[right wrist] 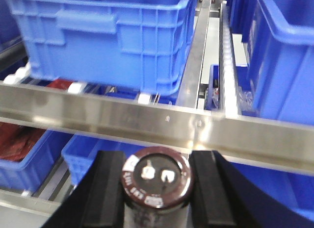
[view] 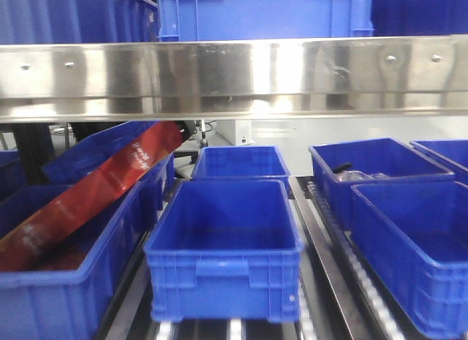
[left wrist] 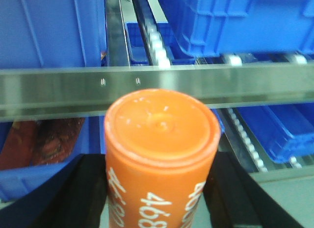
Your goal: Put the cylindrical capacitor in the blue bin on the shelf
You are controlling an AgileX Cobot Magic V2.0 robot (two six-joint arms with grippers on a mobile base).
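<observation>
Your right end effector [right wrist: 158, 191] points level at the shelf [right wrist: 147, 119]. Its two black pads are closed against the sides of the cylindrical capacitor [right wrist: 156, 175]. You see the capacitor end-on: dark and round, with two pale terminals on its face and white print along the rim. It hangs just in front of the shelf's shiny front rail, below a blue bin [right wrist: 108, 41] that rests on the upper level beside a roller track [right wrist: 229, 66].

Your left end effector [left wrist: 159, 196] faces the same rail and grips an orange cylinder [left wrist: 162, 139] printed with white digits.

In the front view, the mirror-like rail crosses the top. Beneath it, more bins stand in rows, with the front centre bin [view: 219, 278] nearest you. A long red strip [view: 95, 190] leans across the bins at the left.
</observation>
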